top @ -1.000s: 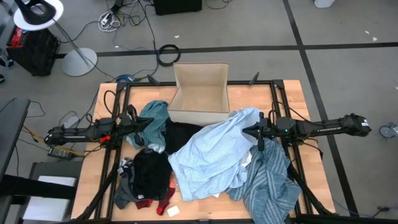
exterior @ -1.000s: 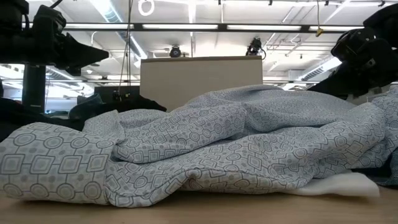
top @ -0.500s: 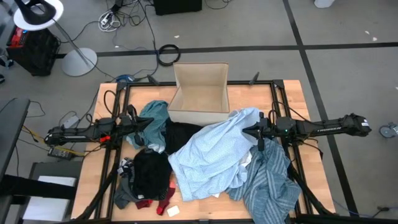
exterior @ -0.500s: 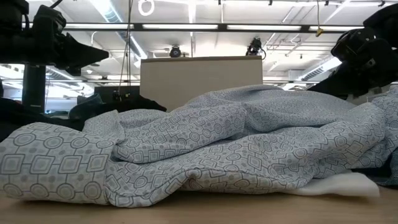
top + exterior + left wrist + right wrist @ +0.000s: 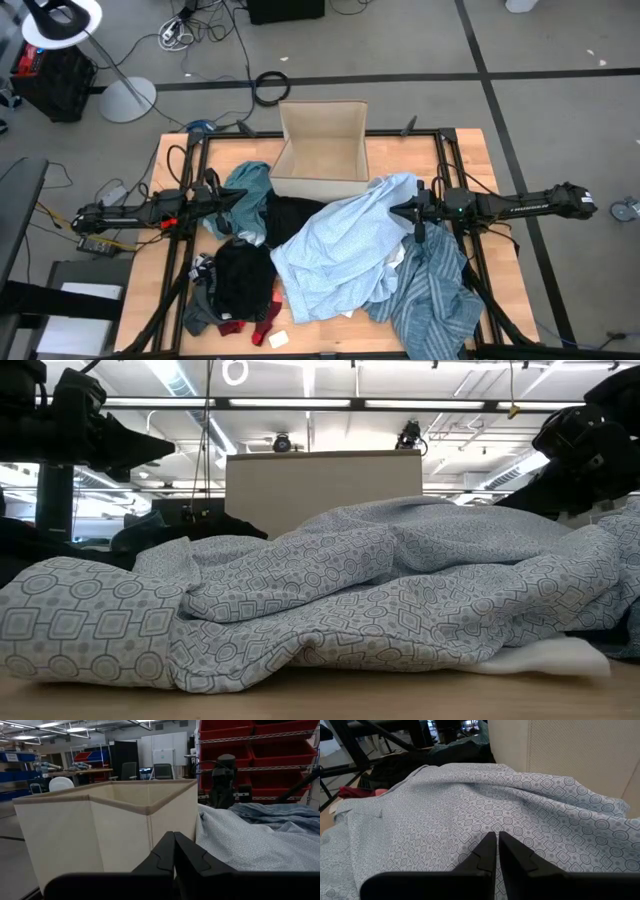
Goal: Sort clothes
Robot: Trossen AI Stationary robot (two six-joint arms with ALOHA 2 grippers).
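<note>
Nothing had changed over the last second, so sorting was judged not yet begun. The light-blue patterned shirt (image 5: 340, 250) was heaped just in front of the cardboard box (image 5: 322, 152). Beside it, the left gripper (image 5: 240, 197) and right gripper (image 5: 394, 210) were held closed and empty.

My left arm reaches in from the left side of the table, stretched out long and flat, pointing toward the middle. My left gripper (image 5: 238, 197) is at its tip, held up in the air, with its two dark fingers (image 5: 165, 854) pressed together and nothing between them. My right arm reaches in from the right side the same way, straight but sloping slightly down. My right gripper (image 5: 395, 210) points back at the left one. Its fingers (image 5: 487, 851) are squeezed together too, with only a thin line between them, and they hold nothing.
</note>
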